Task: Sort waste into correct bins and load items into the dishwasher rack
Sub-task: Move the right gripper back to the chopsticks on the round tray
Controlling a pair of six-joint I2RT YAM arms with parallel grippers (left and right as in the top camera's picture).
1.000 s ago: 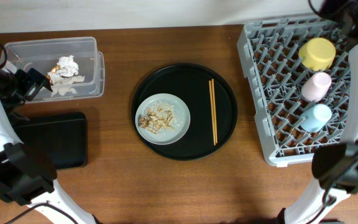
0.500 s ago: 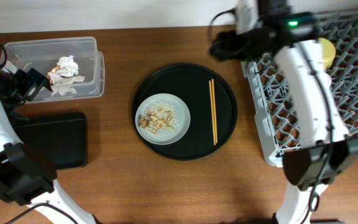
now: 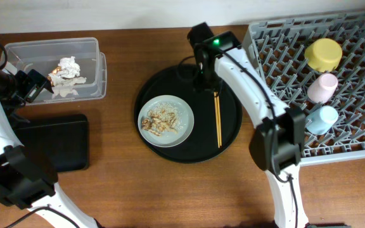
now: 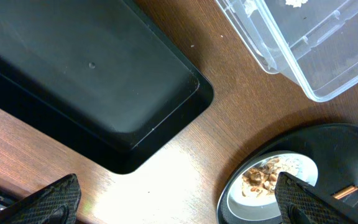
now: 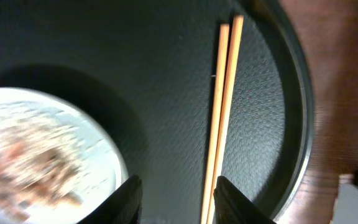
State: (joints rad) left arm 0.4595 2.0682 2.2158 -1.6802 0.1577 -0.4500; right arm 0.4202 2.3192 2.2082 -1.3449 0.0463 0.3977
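My right gripper point(image 3: 209, 85) point(image 5: 179, 200) is open low over the top end of the wooden chopsticks point(image 3: 217, 117) point(image 5: 222, 112), which lie just inside its right finger. The pale grey plate point(image 3: 181, 114) point(image 5: 98, 149) holds the food scraps point(image 3: 160, 120). My left gripper point(image 3: 37, 85) point(image 4: 179, 208) is wide open and empty beside the clear tub point(image 3: 90, 44) point(image 4: 309, 56), which holds the white napkin point(image 3: 69, 65) and the gold-brown wrapper point(image 3: 57, 80). The black rectangular tray point(image 3: 52, 142) point(image 4: 92, 74) is bare. The rack point(image 3: 277, 95) holds the yellow bowl point(image 3: 324, 54), pink cup point(image 3: 322, 87) and blue cup point(image 3: 322, 119).
The plate and chopsticks lie on a large round black tray point(image 3: 170, 85) point(image 5: 300, 124) in the middle of the wooden table. The right arm stretches from the front edge across the gap between the round tray and the rack.
My right arm has swung left from the rack to above the round tray, ending over the chopsticks' top end. The left arm has not moved.
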